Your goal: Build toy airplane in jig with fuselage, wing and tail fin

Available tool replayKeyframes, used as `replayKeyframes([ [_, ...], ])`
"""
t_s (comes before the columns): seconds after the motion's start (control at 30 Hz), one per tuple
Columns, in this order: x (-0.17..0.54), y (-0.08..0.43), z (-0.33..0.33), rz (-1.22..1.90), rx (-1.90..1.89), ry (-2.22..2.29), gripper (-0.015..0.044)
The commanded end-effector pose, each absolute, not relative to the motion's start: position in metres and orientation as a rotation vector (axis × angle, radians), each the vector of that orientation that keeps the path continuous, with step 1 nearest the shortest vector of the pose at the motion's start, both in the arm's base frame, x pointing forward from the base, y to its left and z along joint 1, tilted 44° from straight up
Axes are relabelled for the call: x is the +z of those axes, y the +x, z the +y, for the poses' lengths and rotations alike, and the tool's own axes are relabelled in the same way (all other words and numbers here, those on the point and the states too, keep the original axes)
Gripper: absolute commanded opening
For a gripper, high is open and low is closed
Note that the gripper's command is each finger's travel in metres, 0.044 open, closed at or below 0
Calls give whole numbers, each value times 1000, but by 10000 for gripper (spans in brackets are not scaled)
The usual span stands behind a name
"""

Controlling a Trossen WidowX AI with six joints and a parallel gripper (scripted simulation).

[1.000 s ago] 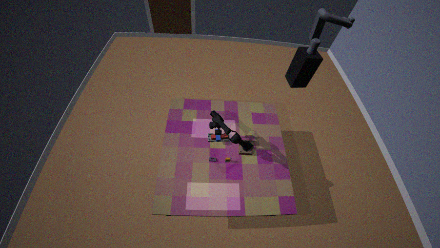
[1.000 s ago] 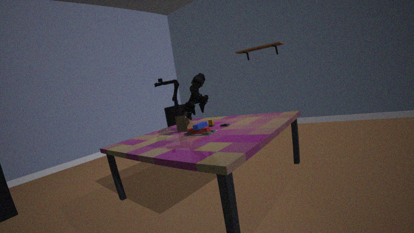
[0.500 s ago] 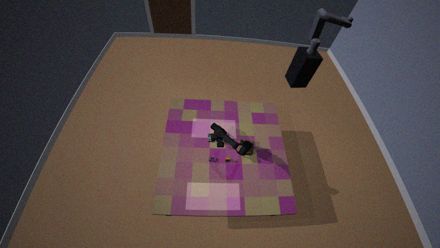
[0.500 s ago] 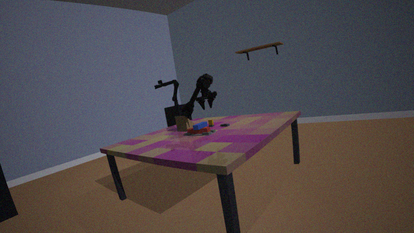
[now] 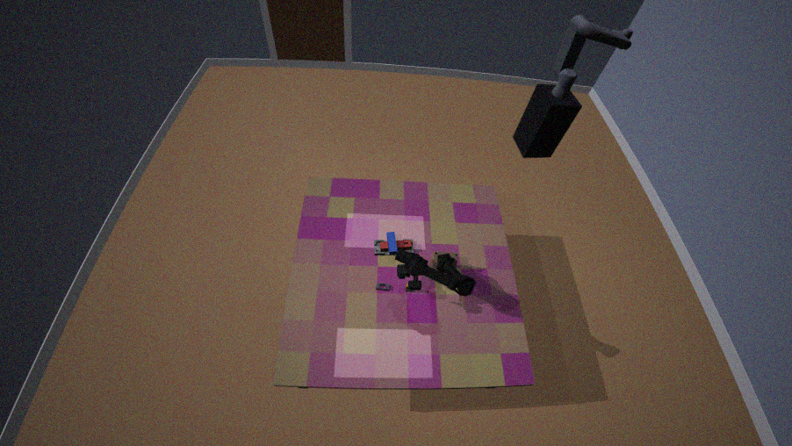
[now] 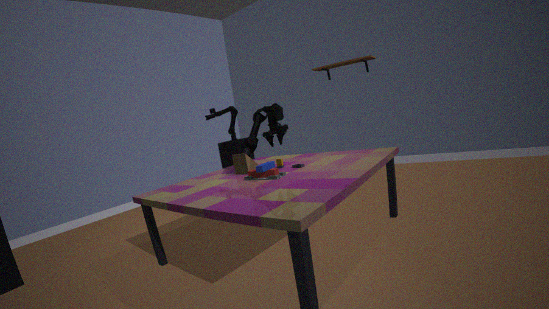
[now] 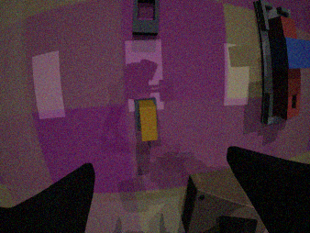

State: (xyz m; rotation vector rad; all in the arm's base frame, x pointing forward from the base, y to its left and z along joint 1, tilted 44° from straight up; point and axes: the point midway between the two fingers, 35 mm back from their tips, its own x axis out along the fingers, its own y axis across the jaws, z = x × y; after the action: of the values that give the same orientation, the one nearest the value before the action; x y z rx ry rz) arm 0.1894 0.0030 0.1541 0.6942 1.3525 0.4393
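The red fuselage lies in the grey cradle. It looks flat. The blue wing lies across its top; its tab is hidden. The tail socket shows as a dark, empty opening. The yellow tail fin stands in a small grey holder, away from the fuselage; the top view shows it mostly hidden under the gripper. My gripper is open and empty, high above the table near the fin.
An empty grey holder lies beyond the fin in the wrist view. A brown block stands near the arm's base, close to the right finger in the wrist view. A black box with an arm-like fixture stands beyond the table.
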Motion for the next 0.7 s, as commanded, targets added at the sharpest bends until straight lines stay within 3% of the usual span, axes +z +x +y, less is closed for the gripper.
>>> replayKeyframes([
  [0.0,142,191,16,1358,439,705,440],
  [0.67,97,202,59,1356,444,707,440],
])
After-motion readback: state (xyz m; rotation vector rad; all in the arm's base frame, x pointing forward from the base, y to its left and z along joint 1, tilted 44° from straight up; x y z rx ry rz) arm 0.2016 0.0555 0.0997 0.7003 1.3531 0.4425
